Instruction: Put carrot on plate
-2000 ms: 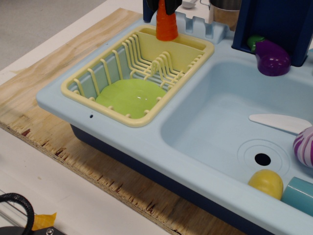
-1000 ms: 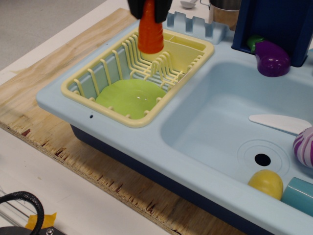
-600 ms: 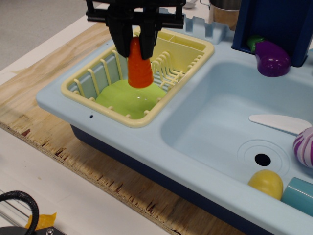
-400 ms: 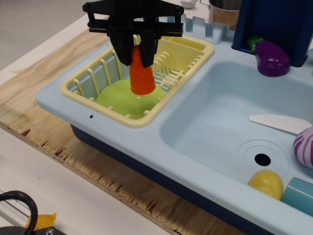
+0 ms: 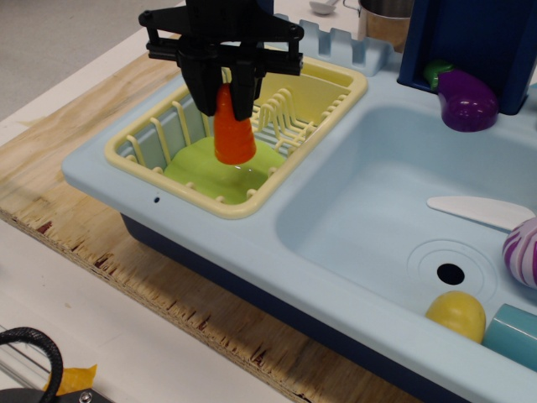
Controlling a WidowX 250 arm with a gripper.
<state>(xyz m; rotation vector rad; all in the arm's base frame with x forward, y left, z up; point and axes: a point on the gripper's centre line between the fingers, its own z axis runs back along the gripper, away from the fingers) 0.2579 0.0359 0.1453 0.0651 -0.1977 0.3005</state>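
Observation:
The orange-red carrot [image 5: 234, 134] hangs upright, wide flat end down, held at its narrow end by my black gripper [image 5: 225, 94], which is shut on it. The carrot's wide end is just above or touching the lime-green plate [image 5: 201, 172]; I cannot tell which. The plate lies in the front part of the pale yellow dish rack [image 5: 327, 94], on the left side of the light blue toy sink unit.
The sink basin [image 5: 377, 210] on the right holds a white knife [image 5: 482, 210], a round yellow toy [image 5: 456, 314], a purple-striped toy [image 5: 524, 252] and a teal cup [image 5: 513, 334]. A purple eggplant [image 5: 464, 101] sits at the back. The wooden board [image 5: 75, 117] lies beneath.
My gripper has carried the carrot from the rack's back edge forward and down over the plate. In the last half second it shifted slightly left.

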